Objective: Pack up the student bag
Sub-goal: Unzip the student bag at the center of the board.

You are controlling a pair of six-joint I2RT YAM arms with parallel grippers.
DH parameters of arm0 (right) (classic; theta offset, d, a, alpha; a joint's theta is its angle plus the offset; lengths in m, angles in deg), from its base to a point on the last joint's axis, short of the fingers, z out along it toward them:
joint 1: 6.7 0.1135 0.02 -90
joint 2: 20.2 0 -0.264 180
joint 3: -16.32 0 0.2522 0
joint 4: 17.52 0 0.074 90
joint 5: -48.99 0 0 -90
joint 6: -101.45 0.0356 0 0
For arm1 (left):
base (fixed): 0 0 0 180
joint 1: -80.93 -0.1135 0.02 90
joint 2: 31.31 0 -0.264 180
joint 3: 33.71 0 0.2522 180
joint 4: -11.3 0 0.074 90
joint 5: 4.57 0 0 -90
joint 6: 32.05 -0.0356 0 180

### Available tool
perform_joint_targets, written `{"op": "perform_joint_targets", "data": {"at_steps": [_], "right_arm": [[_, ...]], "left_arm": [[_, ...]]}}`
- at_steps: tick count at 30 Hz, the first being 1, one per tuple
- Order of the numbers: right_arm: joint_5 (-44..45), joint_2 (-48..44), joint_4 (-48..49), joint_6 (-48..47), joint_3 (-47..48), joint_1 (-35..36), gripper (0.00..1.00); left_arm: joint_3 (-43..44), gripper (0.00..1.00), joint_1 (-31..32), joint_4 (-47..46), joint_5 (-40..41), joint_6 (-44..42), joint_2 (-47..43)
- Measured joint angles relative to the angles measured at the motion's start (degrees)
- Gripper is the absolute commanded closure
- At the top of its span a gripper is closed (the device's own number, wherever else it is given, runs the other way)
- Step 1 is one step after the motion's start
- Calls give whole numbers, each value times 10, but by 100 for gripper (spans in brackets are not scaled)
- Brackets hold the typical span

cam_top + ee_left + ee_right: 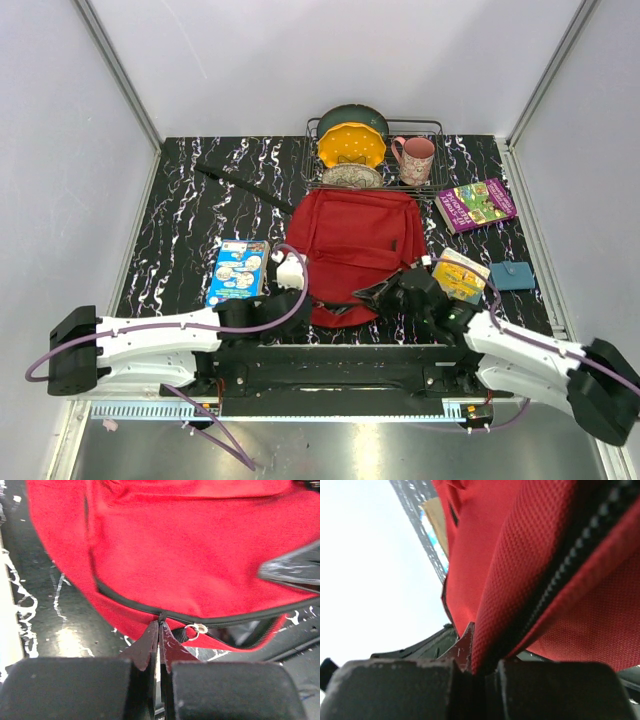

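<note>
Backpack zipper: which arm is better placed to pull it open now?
Left. The left gripper is shut right on the zipper of the backpack; the right gripper only clamps fabric beside it.

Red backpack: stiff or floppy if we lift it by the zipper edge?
Probably floppy: the student bag fabric folds where the right end effector pinches it. Likely light: it lies flat, seemingly empty. Coarse weave should grip well.

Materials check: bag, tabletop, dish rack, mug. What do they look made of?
student bag: woven synthetic fabric, matte; the coarse weave shows in the right wrist view. Its black zipper looks plastic.
table: black with white veining and glossy glare; marble or printed laminate, cannot tell.
dish rack: thin dark wire, probably coated metal.
mug: pink, patterned, likely glazed ceramic.
</note>
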Motion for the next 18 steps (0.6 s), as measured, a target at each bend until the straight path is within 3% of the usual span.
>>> {"op": "perform_joint_targets", "data": {"at_steps": [5,8,13,18], "right_arm": [[43,-140,-82,-21,-20,0,100],[57,-195,-117,-27,-39,0,100],[52,-212,-123,-27,-68,2,100],[52,-212,-118,-35,-69,3,100]], "left_arm": [[16,100,-18,59,48,3,-8],[13,100,-70,84,53,2,-19],[-5,100,-187,46,-23,-11,-28],[7,100,-247,25,-92,-29,21]]}}
